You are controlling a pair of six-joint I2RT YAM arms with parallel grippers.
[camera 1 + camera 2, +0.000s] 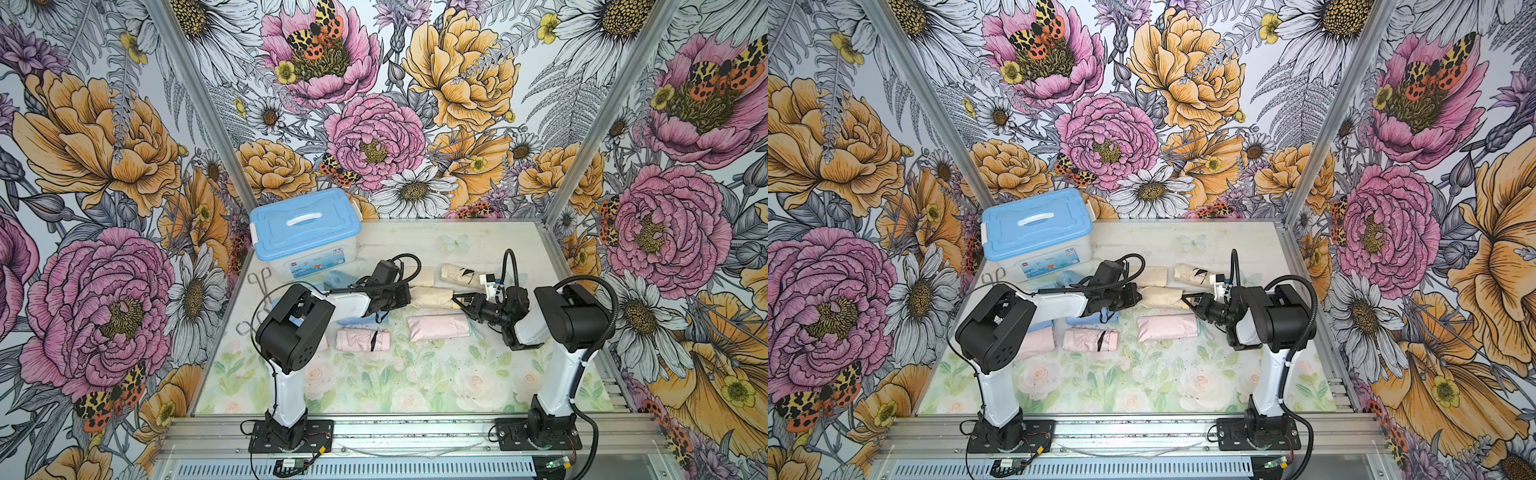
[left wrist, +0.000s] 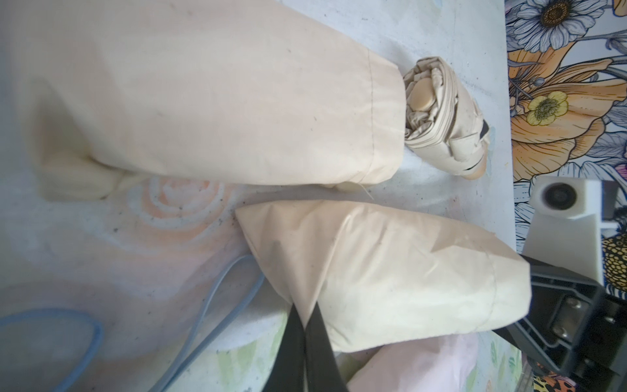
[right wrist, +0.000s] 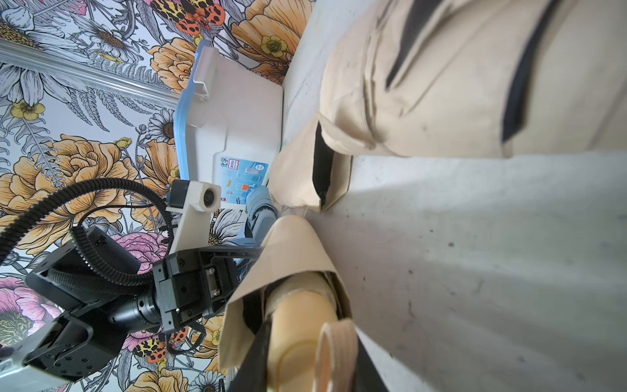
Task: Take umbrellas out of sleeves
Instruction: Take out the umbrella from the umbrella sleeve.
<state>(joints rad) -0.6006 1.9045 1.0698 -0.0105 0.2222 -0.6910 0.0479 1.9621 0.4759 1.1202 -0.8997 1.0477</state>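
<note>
Right wrist view, smooth rounded umbrella handle (image 3: 300, 327), limp creased cream sleeve (image 3: 291, 251)

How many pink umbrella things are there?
3: flat pink sleeve by the left arm, bare pink umbrella mid-table, stuffed pink sleeve beside it. Arms may hide more.

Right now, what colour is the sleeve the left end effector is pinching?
Plain cream-yellow; the sleeve in the left end effector shows best in the left wrist view.
</note>
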